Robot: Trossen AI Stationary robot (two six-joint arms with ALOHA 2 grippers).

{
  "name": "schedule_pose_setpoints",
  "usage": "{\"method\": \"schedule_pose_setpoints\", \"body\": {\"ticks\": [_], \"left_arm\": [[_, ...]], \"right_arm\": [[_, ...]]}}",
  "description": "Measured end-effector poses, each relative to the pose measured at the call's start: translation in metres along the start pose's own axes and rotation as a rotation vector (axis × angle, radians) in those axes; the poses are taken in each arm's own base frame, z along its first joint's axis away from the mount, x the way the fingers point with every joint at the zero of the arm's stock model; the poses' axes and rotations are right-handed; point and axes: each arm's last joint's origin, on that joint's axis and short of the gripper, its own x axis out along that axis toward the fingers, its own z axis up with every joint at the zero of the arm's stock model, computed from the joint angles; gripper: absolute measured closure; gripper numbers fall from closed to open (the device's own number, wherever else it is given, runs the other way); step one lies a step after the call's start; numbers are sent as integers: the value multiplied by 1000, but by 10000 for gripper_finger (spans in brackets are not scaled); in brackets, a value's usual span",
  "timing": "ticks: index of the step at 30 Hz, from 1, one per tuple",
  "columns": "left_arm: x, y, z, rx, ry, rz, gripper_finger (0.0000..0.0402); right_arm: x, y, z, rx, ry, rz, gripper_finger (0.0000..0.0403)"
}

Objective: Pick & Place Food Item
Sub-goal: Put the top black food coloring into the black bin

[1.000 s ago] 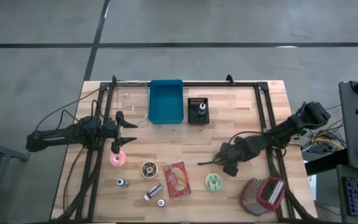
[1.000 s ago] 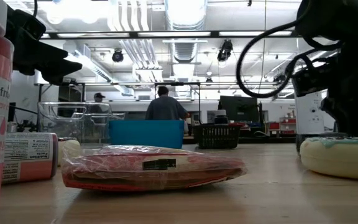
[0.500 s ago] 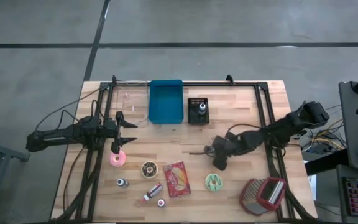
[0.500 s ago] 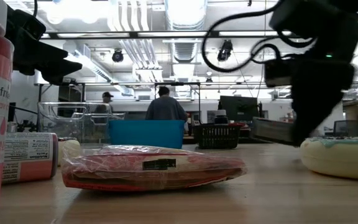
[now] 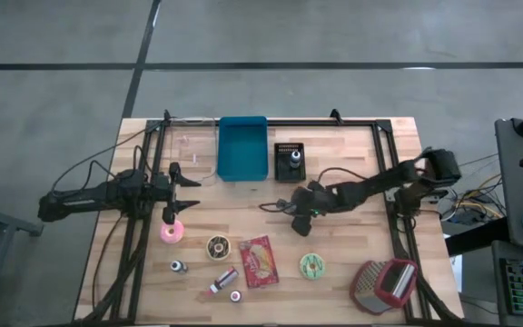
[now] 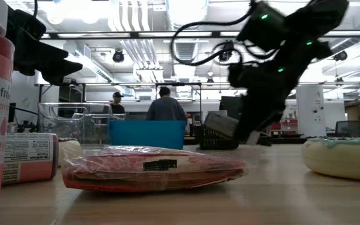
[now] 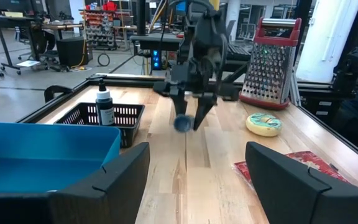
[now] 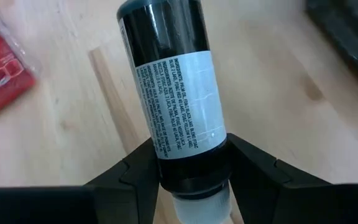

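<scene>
A dark bottle [image 8: 173,81] with a white label and a whitish cap hangs over the middle of the table, with my right gripper [image 5: 300,220] shut on it. The left wrist view shows its round bottom [image 7: 182,123] below the fingers, and the low view shows the tilted bottle [image 6: 220,125] above the wood. My left gripper [image 5: 189,191] waits open at the table's left, level, with nothing between its fingers [image 7: 135,168]. My right gripper pinches the bottle between its two fingers [image 8: 135,171] at the cap end, on the dark body just above the whitish cap [image 8: 194,208]. It comes slanting down from the table's right. The bottle sticks out ahead of the fingers, bottom foremost, tilted and clear of the table.
A blue bin [image 5: 242,147] and a black basket [image 5: 290,162] holding a small bottle stand at the far side. Nearer lie a pink donut [image 5: 171,232], a green donut [image 5: 312,265], a red packet [image 5: 261,262], small jars and a red grater [image 5: 384,283].
My right gripper has carried the bottle toward the table's left and a little toward the far edge, away from the green donut. It has tipped upward. The bottle has stayed between the fingers, clear of the table.
</scene>
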Motion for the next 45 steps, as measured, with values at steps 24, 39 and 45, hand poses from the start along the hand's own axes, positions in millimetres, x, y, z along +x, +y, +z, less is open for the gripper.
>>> {"method": "schedule_pose_setpoints", "body": {"ticks": [24,39,45], "left_arm": [[0,0,0,-1,5,-1,129],[0,0,0,-1,5,-1,129],[0,0,0,0,5,0,129]], "right_arm": [[32,19,51,-26,332,-149,231],[21,19,64,-4,224,-213,126],[15,29,64,-52,132,-316,128]]}}
